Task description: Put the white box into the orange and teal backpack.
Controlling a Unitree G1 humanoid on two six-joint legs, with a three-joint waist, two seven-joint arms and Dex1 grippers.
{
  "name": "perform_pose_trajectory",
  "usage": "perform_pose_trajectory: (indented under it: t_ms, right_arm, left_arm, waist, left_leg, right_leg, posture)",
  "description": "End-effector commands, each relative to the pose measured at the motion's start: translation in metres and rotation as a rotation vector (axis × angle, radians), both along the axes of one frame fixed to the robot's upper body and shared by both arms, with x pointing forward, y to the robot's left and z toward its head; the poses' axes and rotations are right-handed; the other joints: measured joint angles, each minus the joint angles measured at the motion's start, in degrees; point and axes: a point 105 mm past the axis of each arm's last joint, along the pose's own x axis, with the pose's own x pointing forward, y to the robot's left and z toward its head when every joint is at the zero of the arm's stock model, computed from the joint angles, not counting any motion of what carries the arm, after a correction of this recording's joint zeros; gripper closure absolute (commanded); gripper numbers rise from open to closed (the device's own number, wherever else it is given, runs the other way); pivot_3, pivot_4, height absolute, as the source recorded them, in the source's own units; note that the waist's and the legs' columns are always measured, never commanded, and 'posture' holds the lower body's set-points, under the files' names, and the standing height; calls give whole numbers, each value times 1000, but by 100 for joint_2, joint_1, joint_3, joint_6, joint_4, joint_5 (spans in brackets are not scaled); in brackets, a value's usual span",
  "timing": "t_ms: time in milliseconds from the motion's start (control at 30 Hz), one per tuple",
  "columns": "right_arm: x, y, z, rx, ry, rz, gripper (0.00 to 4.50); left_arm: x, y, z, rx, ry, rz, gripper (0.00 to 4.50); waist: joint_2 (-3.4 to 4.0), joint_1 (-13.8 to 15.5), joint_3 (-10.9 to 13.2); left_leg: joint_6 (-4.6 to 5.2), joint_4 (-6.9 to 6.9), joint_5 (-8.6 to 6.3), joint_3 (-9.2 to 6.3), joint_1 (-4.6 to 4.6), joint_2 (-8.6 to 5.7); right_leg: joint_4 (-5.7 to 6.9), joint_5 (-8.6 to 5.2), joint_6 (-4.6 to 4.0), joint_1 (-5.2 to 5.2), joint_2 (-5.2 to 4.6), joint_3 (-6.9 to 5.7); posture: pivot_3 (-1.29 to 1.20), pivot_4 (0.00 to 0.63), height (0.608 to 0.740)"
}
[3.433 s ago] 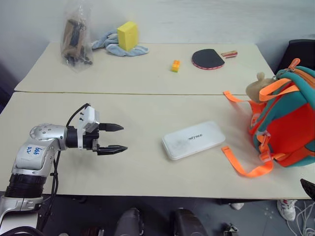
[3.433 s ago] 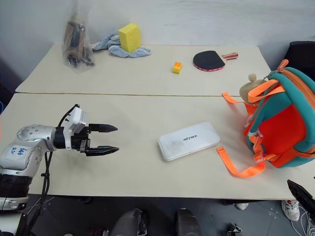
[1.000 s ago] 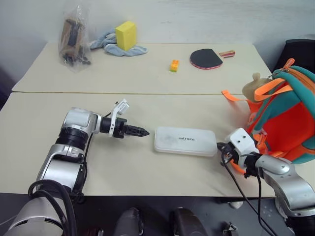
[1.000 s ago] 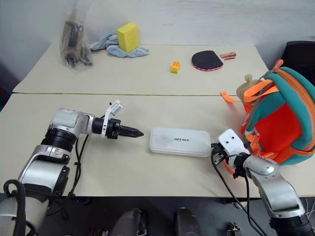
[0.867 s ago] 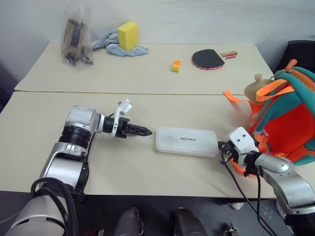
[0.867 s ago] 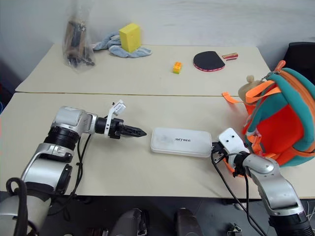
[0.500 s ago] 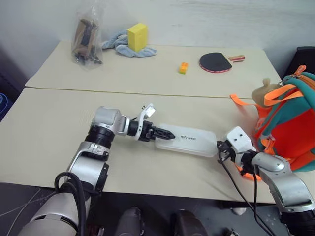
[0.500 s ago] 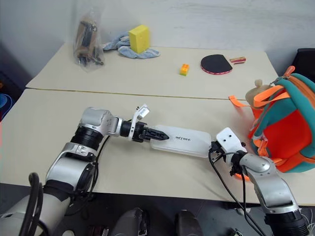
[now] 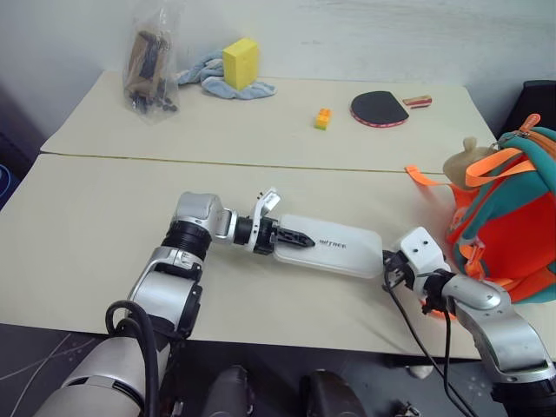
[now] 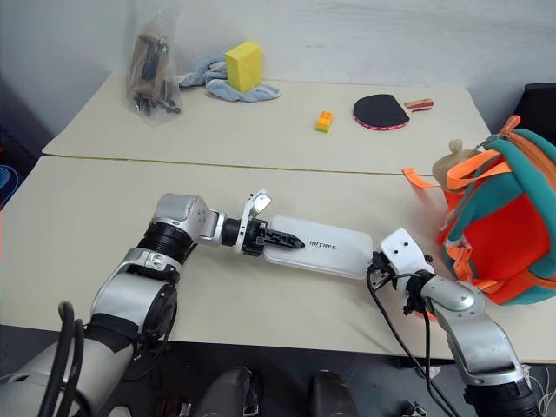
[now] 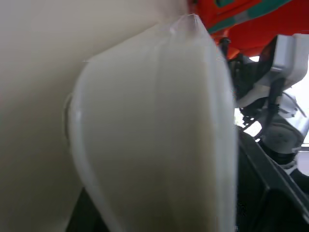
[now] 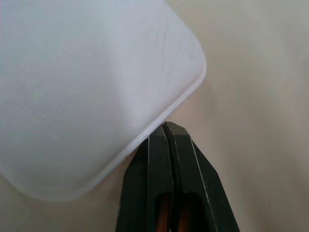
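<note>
The white box (image 9: 334,248) lies flat on the near table, between my two grippers. My left gripper (image 9: 291,239) has closed over the box's left end, with one black finger lying across its top; in the left wrist view the box (image 11: 154,135) sits between the fingers. My right gripper (image 9: 388,269) is shut, and its tips (image 12: 166,126) press against the edge of the box (image 12: 87,87) at its right end. The orange and teal backpack (image 9: 512,234) stands upright at the table's right edge, just beyond the right gripper.
A tan plush charm (image 9: 465,161) and orange straps (image 9: 426,178) hang off the backpack. On the far table are a plastic bag (image 9: 149,65), a yellow sponge (image 9: 240,62) on a blue cloth (image 9: 208,74), a small orange block (image 9: 323,118) and a black paddle (image 9: 379,107).
My left gripper has moved right onto the box's left end and closed over it. The right gripper has stayed at the box's right end. The camera shifted a little.
</note>
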Motion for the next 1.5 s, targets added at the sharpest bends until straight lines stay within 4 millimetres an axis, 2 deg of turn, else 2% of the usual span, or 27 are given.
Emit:
perform_pose_trajectory:
  t_ms: [33, 67, 200, 267, 333, 433, 600, 667, 700, 867, 1000, 1033, 1133, 1333, 1433, 1467, 1500]
  right_arm:
    - [-2, 3, 8, 2, -60, -17, 4500]
    - [-3, 1, 10, 9, -79, -46, 4500]
    - [-23, -12, 26, 93, -131, -189, 4500]
    - [-44, -16, 35, 150, -146, -247, 3821]
    - [-66, -20, 43, 179, -157, -307, 3479]
    - [-88, -30, 56, 182, -189, -409, 2468]
    - [-87, -46, 75, 234, -269, -529, 859]
    - [-73, -58, 79, 273, -290, -582, 170]
    - [-63, -60, 81, 312, -294, -581, 44]
    - [-25, -66, 95, 348, -341, -566, 44]
    - [-3, -70, 94, 303, -340, -557, 44]
    - [2, -72, 93, 294, -342, -558, 210]
    - [11, -80, 90, 268, -357, -579, 985]
    - [18, -75, 95, 308, -403, -513, 3130]
    - [18, -55, 105, 344, -392, -338, 4218]
    - [13, -37, 107, 384, -349, -216, 4459]
    - [8, -24, 108, 410, -316, -132, 4485]
  left_arm:
    - [-2, -2, 11, -28, -32, -22, 3124]
    - [-2, 0, 13, -49, -30, -18, 3289]
    - [2, 14, 27, -126, -44, 28, 3297]
    - [5, 23, 35, -167, -52, 66, 3297]
    - [6, 33, 47, -220, -64, 92, 3297]
    - [7, 46, 62, -269, -96, 133, 3297]
    - [2, 49, 70, -255, -178, 137, 3297]
    - [5, 46, 77, -271, -278, 160, 3297]
    - [6, 45, 80, -274, -313, 169, 3297]
    - [15, 45, 83, -240, -438, 219, 3297]
    - [21, 46, 83, -221, -484, 254, 3297]
    - [25, 48, 83, -211, -508, 283, 3297]
    - [38, 54, 81, -163, -560, 366, 3297]
    - [42, 65, 96, -212, -578, 420, 3297]
    - [43, 70, 102, -219, -597, 438, 3297]
    - [46, 75, 104, -216, -612, 458, 3297]
    - [47, 78, 106, -213, -621, 472, 3297]
  waist:
    - [0, -2, 0]
    - [0, -2, 0]
    - [4, -2, 2]
    - [5, -4, 2]
    - [5, 2, 2]
    - [4, -9, 2]
    - [4, -30, 2]
    - [4, -31, 2]
    - [4, -38, 2]
    - [4, -47, 2]
    - [5, -60, 3]
    - [5, -69, 3]
    - [5, -78, 3]
    - [5, -129, 3]
    - [7, -150, 4]
    - [7, -151, 4]
    - [7, -155, 4]
  left_leg:
    - [0, 0, 1, -1, 0, 0]
    - [-1, -1, 1, -1, 2, 0]
    - [-8, -16, 6, -2, -5, 1]
    - [-13, -12, 10, -4, -41, 3]
    - [-16, -6, 18, -3, -77, 4]
    - [-24, -10, 27, -4, -80, 7]
    - [-24, -8, 37, -4, -61, -1]
    - [-25, -11, 39, -5, -61, 0]
    - [-26, -13, 39, -5, -63, -1]
    - [-24, -17, 41, -1, -68, -2]
    - [-25, -22, 42, 1, -70, 0]
    - [-25, -22, 42, 1, -72, 0]
    - [-25, -19, 42, 1, -73, -1]
    - [-25, -20, 42, 0, -74, 0]
    - [-25, -21, 42, 1, -74, 2]
    - [-25, -21, 42, 1, -74, 1]
    - [-25, -21, 42, 1, -74, 2]
  right_leg:
    - [0, 0, 0, 1, 0, 0]
    - [0, 0, 0, 2, 0, 0]
    - [1, -1, -2, -13, 2, 1]
    - [19, -2, -4, -54, 4, 0]
    - [54, -2, -4, -98, 5, 2]
    - [63, -6, -11, -110, 5, 0]
    - [77, -6, -12, -96, 1, 0]
    - [77, -6, -12, -99, 2, -1]
    - [77, -6, -12, -102, 2, -1]
    - [75, -6, -14, -112, 4, 2]
    - [71, -9, -18, -114, 6, 3]
    - [70, -9, -18, -115, 5, 3]
    - [70, -8, -18, -113, 5, 3]
    - [71, -8, -17, -114, 5, 1]
    - [71, -8, -17, -114, 7, 2]
    - [72, -8, -17, -115, 8, 2]
    - [72, -9, -18, -115, 9, 1]
  posture:
    - [0, 150, 740]
    - [0, 150, 740]
    - [0, 150, 740]
    - [0, 150, 740]
    - [0, 150, 740]
    - [0, 150, 740]
    - [0, 150, 740]
    - [0, 150, 740]
    - [0, 150, 740]
    - [0, 150, 740]
    - [0, 150, 740]
    - [0, 150, 740]
    - [0, 150, 740]
    - [0, 150, 740]
    - [0, 150, 740]
    - [0, 150, 740]
    - [0, 150, 740]
